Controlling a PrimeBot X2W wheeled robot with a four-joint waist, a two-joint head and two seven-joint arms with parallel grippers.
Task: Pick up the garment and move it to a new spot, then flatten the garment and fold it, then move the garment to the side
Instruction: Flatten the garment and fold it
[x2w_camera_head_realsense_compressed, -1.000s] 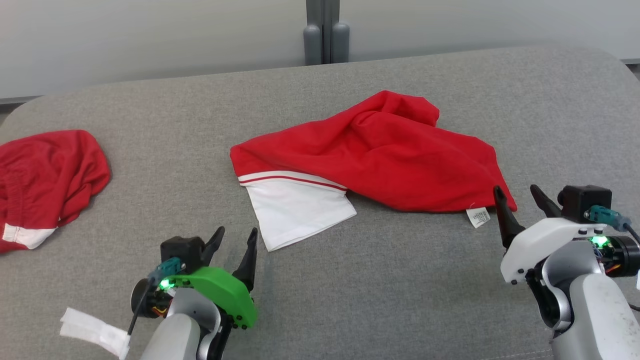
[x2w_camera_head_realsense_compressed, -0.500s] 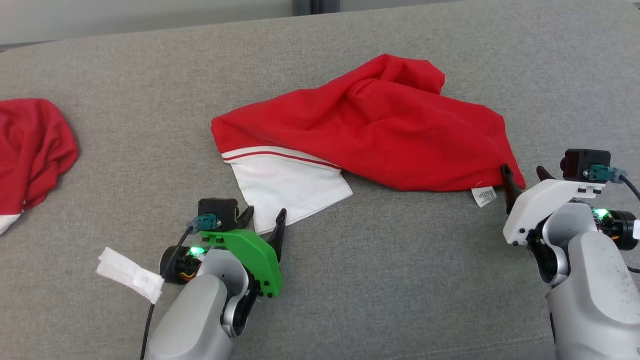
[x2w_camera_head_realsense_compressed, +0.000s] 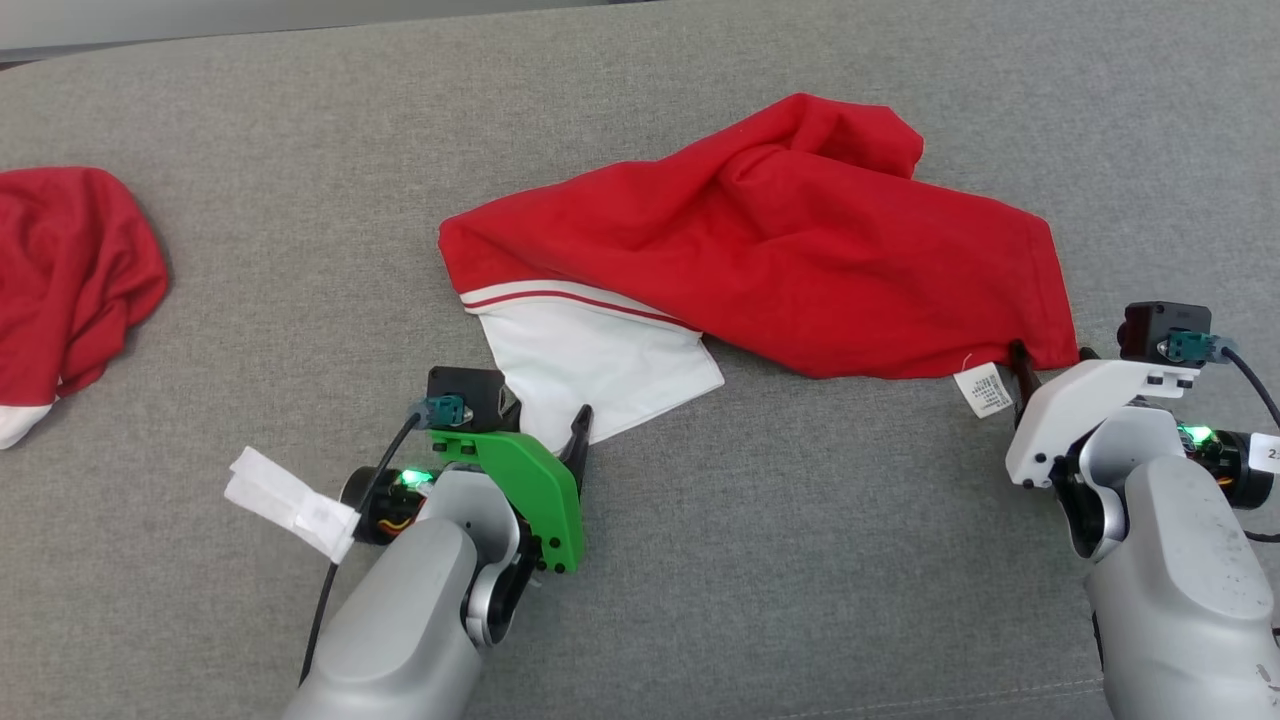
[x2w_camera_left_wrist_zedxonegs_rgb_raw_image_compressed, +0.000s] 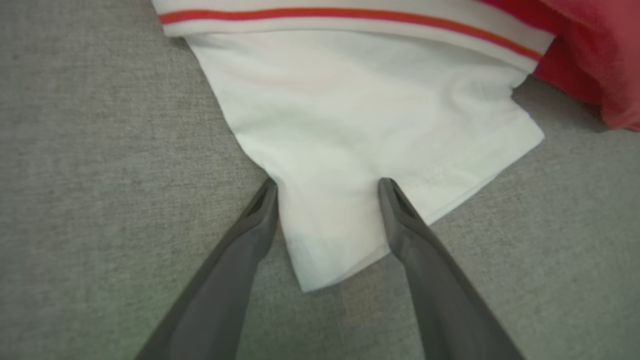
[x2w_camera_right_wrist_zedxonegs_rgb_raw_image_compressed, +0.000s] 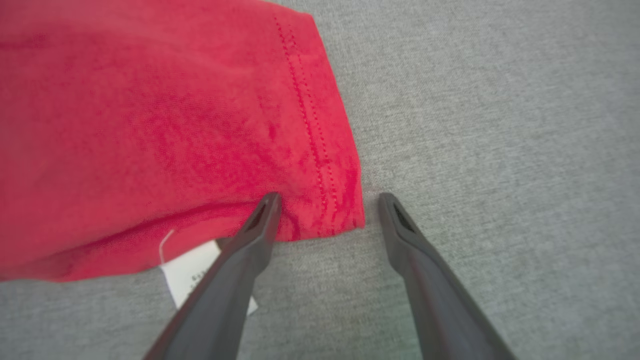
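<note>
The garment (x2w_camera_head_realsense_compressed: 770, 260) is a rumpled red shirt with a white, red-striped sleeve (x2w_camera_head_realsense_compressed: 600, 365), lying mid-table. My left gripper (x2w_camera_head_realsense_compressed: 548, 425) is open at the sleeve's near corner. In the left wrist view the white sleeve (x2w_camera_left_wrist_zedxonegs_rgb_raw_image_compressed: 360, 115) lies between and under the spread fingers of the left gripper (x2w_camera_left_wrist_zedxonegs_rgb_raw_image_compressed: 327, 187). My right gripper (x2w_camera_head_realsense_compressed: 1048, 355) is open at the shirt's near right corner, beside its white care label (x2w_camera_head_realsense_compressed: 983, 390). In the right wrist view the red hem corner (x2w_camera_right_wrist_zedxonegs_rgb_raw_image_compressed: 330, 200) sits between the fingers of the right gripper (x2w_camera_right_wrist_zedxonegs_rgb_raw_image_compressed: 327, 202), with the label (x2w_camera_right_wrist_zedxonegs_rgb_raw_image_compressed: 192, 272) behind the left finger.
A second red garment (x2w_camera_head_realsense_compressed: 65, 270) with a white edge lies at the far left of the grey fabric table (x2w_camera_head_realsense_compressed: 300, 250). A white tag (x2w_camera_head_realsense_compressed: 290, 500) hangs from my left wrist cable. Bare grey surface stretches in front of and between my arms.
The head camera has tilted down, so only a thin strip of the wall is still in view. Both grippers have moved forward to the garment: the left onto the white sleeve corner, the right to the red hem corner.
</note>
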